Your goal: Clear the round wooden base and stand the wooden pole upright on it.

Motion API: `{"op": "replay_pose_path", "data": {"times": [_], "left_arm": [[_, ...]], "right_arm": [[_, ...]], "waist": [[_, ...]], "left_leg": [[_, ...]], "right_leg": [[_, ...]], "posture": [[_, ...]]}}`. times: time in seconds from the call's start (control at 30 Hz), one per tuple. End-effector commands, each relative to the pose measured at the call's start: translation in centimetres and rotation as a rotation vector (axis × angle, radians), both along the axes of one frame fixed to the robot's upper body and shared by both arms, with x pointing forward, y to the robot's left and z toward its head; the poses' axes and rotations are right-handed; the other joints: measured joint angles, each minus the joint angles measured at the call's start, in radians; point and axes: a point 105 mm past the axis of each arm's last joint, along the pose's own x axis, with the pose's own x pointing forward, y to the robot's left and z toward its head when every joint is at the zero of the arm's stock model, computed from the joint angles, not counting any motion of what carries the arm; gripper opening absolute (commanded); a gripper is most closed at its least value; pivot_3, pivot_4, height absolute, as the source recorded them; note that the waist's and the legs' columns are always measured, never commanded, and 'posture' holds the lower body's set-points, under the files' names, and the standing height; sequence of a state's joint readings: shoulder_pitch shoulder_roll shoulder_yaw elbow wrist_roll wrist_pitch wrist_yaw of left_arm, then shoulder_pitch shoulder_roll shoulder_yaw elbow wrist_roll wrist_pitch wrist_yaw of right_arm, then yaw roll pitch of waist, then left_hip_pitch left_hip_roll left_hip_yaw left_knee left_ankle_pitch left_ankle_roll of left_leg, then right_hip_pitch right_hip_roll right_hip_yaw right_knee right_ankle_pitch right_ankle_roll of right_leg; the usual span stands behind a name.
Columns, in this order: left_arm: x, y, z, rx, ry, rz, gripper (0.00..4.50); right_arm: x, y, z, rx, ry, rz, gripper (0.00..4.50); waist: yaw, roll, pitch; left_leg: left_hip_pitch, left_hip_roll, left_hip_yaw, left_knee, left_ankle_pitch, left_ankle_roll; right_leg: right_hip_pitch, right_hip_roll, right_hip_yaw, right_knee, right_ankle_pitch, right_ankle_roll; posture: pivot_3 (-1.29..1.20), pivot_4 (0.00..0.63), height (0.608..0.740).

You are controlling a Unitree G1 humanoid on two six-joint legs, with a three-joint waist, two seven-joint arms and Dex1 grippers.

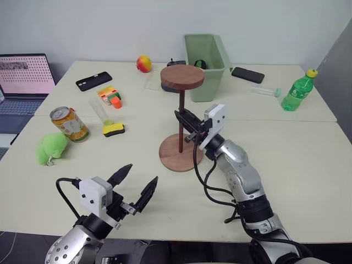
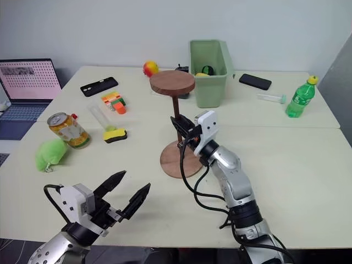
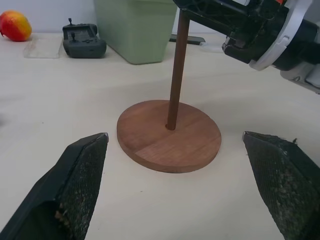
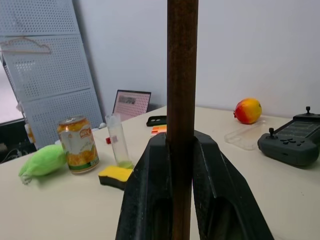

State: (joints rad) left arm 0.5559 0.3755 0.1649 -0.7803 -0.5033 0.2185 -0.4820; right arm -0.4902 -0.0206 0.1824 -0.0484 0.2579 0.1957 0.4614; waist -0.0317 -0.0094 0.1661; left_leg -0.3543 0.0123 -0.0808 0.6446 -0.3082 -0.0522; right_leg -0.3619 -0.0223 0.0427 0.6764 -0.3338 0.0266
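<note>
Right gripper (image 1: 182, 119) fingers clamped on wooden pole (image 1: 181, 118), steadying it upright in round wooden base (image 1: 179, 155); left gripper (image 1: 136, 184) fingers wide, idle.

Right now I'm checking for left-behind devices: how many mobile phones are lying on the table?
2. One black phone lies at the table's far left, near the laptop. The other black phone lies at the far right, just beyond the green bin. More could be hidden behind the bin.

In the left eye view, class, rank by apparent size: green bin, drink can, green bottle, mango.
1. Green bin, clearly largest.
2. Drink can and green bottle look alike; the nearer can leaves them unranked.
3. Mango, smallest.
</note>
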Motion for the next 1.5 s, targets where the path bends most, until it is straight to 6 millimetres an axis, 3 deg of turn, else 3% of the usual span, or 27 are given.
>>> {"op": "replay_pose_path", "data": {"times": [0.03, 0.23, 0.53, 0.77, 1.5], "left_arm": [[-0.1, 0.3, 0.7, 0.013, -0.029, -0.001, 4.50], [-0.2, 0.3, 0.6, 0.011, -0.028, -0.006, 4.50], [-0.3, 0.0, 0.7, 0.009, -0.029, -0.015, 4.50], [-0.1, 0.0, 0.9, 0.014, -0.030, -0.016, 4.50], [-0.1, -0.5, 1.8, 0.013, -0.027, -0.009, 4.50]], "right_arm": [[-0.2, -1.2, 2.4, 0.001, -0.030, -0.017, 0.20], [-0.9, -1.4, 4.7, 0.022, -0.027, -0.007, 0.20], [-1.3, 0.5, 5.3, 0.134, -0.024, 0.023, 0.20], [-1.0, 1.8, 2.7, 0.114, -0.080, 0.015, 0.20], [-0.9, 1.6, 0.9, 0.067, -0.106, 0.004, 0.20]], "waist": [[0.000, -0.001, 0.000], [-0.002, -0.001, 0.002], [-0.004, 0.000, 0.003], [-0.004, 0.000, 0.003], [-0.003, -0.001, 0.002]], "left_leg": [[-0.004, 0.000, 0.000, 0.001, 0.000, 0.000], [-0.012, 0.001, 0.000, 0.000, 0.001, -0.002], [-0.012, 0.001, 0.001, 0.000, 0.001, -0.002], [-0.012, 0.000, 0.001, 0.000, 0.001, -0.002], [-0.011, 0.001, 0.001, 0.001, 0.001, -0.002]], "right_leg": [[-0.004, 0.000, 0.000, 0.001, 0.000, 0.000], [-0.013, 0.000, 0.000, 0.003, 0.001, 0.000], [-0.014, 0.000, 0.000, 0.003, 0.000, 0.000], [-0.014, 0.000, 0.000, 0.003, 0.001, 0.000], [-0.013, 0.001, 0.000, 0.004, 0.001, 0.000]], "posture": [[0.00, 0.150, 0.740], [0.00, 0.150, 0.740], [0.00, 0.150, 0.740], [0.00, 0.150, 0.740], [0.00, 0.150, 0.740]]}}
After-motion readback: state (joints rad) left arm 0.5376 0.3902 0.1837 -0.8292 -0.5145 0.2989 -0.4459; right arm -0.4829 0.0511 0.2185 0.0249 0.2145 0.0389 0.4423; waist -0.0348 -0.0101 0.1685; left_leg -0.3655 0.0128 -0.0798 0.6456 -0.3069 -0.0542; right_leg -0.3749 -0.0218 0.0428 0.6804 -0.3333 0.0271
